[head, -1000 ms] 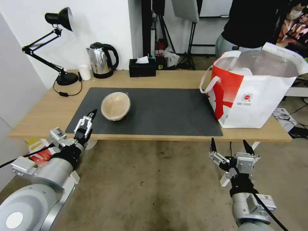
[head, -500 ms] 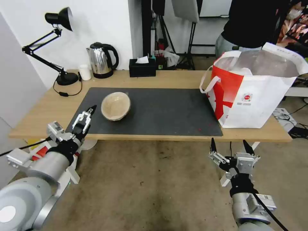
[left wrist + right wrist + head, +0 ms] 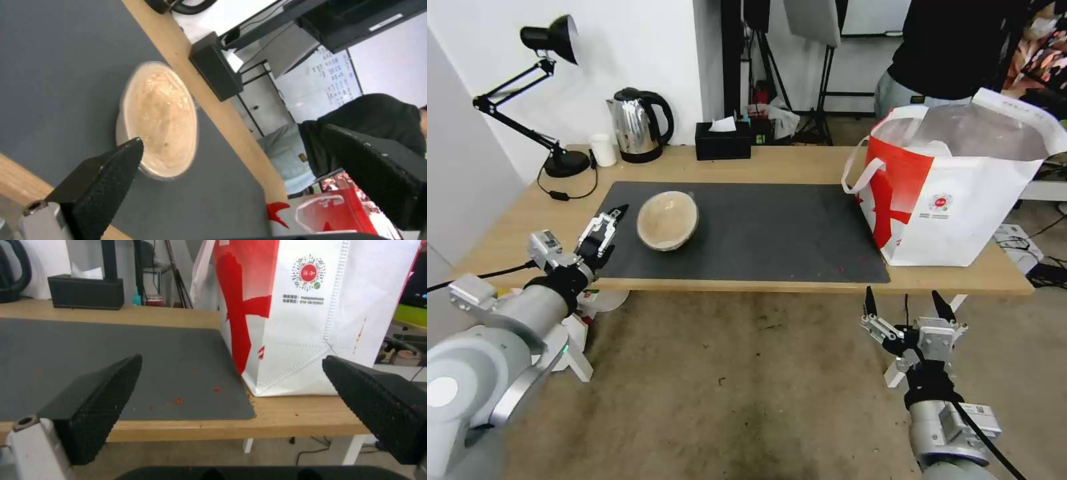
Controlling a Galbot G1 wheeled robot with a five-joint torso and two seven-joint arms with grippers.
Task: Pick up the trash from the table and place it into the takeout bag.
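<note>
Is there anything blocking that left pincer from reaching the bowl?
Nothing visible. The open left pincer hangs just beside the bowl, with bare mat between them.

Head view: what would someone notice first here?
Probably the big red-and-white bag standing at the table's right end. Next, the beige bowl alone on the dark mat, with the open left hand close beside it. The open right hand waits below the table's front edge.
</note>
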